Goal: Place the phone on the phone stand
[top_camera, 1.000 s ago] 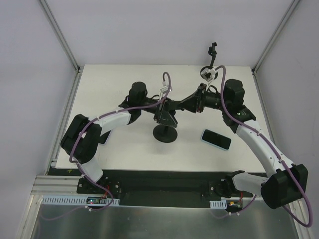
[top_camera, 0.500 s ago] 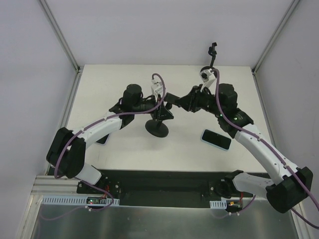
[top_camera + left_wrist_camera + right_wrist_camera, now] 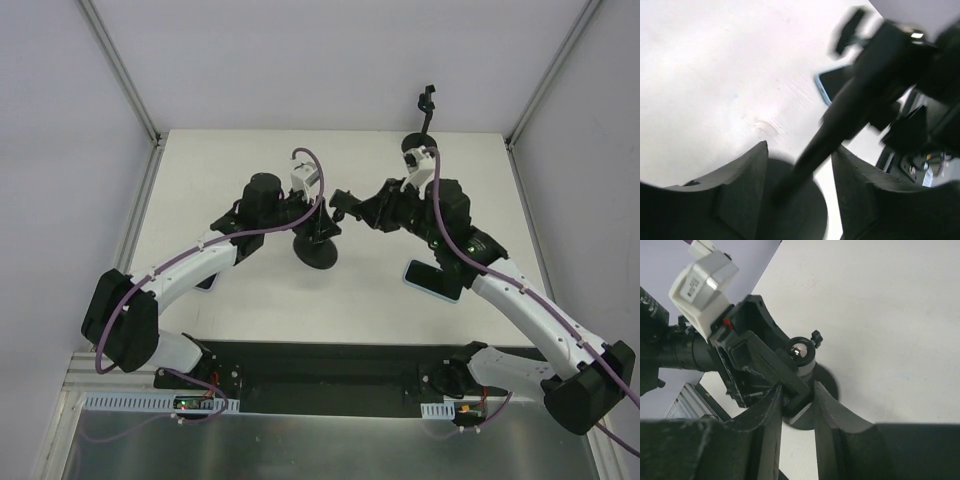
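Both claws meet at the phone stand (image 3: 318, 252) in the middle of the bench (image 3: 380, 315). The left claw (image 3: 800, 152) straddles its slanted stem, fingers (image 3: 740, 190) parted with a gap showing. The right claw (image 3: 797, 396) is clamped on the stand's upper bracket, just below the ball joint (image 3: 800, 351). The phone (image 3: 428, 283) lies flat on the bench to the right of the stand, partly under the right arm.

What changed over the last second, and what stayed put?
The phone stand slid a little to the left and away from the arm bases, with the left gripper moving along with it. The phone stayed flat on the table, not picked up.
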{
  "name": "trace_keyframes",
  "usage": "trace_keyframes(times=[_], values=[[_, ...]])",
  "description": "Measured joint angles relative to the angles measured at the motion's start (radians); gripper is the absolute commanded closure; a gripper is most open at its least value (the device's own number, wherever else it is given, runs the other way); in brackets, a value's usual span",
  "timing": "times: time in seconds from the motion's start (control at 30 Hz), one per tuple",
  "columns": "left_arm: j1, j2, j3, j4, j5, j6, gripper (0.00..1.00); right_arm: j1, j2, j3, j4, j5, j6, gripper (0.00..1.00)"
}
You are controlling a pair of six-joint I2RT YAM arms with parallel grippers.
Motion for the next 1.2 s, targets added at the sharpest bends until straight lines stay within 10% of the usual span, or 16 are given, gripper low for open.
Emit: trace_keyframes(times=[0.33, 1.2], values=[[0.009, -0.029, 0.007, -0.011, -0.093, -0.012, 0.36, -0.166, -0.109, -0.07, -0.144, 0.012, 0.101, 1.0], [-0.154, -0.059, -0.05, 0.121, -0.237, 0.051, 0.39, 0.016, -0.076, -0.083, -0.169, 0.314, 0.435, 1.0]])
